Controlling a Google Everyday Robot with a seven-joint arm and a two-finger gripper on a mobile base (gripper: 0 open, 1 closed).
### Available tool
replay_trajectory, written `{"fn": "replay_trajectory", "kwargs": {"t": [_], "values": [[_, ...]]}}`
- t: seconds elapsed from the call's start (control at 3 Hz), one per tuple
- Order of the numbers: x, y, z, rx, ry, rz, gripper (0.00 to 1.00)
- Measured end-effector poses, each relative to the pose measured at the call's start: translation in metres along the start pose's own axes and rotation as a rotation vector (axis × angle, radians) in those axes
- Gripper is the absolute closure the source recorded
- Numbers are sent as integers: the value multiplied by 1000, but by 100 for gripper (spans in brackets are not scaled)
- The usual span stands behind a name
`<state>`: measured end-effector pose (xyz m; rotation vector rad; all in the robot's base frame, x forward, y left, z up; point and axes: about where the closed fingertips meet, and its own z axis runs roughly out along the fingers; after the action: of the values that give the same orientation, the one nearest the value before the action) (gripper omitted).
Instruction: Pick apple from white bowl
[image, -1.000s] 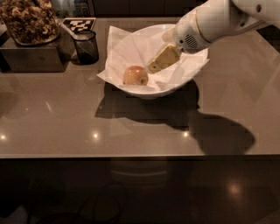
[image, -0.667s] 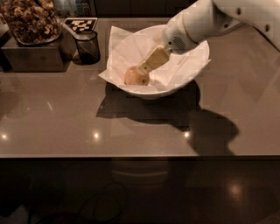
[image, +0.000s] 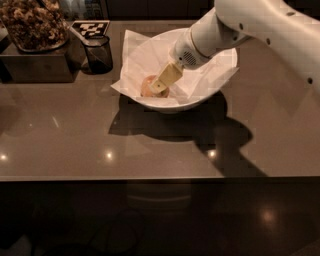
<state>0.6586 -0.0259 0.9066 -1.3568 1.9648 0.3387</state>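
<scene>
Camera view: glossy brown desk (image: 75, 145) nearest, catching spots of light.
Bowl: large white bowl (image: 176, 106) lined with crumpled white paper, standing mid-desk.
Apple: small reddish-orange apple (image: 147, 86) lying on the paper in the bowl's left part.
Gripper: tan-tipped gripper (image: 159, 89) on a white arm, slanting down from the right onto the apple; spread or closed, cannot tell.
Farther: small dark glass cup (image: 97, 54) left of the bowl.

White arm (image: 270, 30) entered from the upper right, sloped down and leftward, round white wrist (image: 190, 52) angled downward, tan gripper (image: 159, 88) at its lower-left tip, pointed down-left, left of centre in the view's upper half
</scene>
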Motion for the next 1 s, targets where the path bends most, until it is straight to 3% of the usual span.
{"fn": "replay_trajectory", "kwargs": {"t": [0.33,1.0], "values": [[26,-9,14,22,32,71,25],[56,-16,29,19,72,152,19]]}}
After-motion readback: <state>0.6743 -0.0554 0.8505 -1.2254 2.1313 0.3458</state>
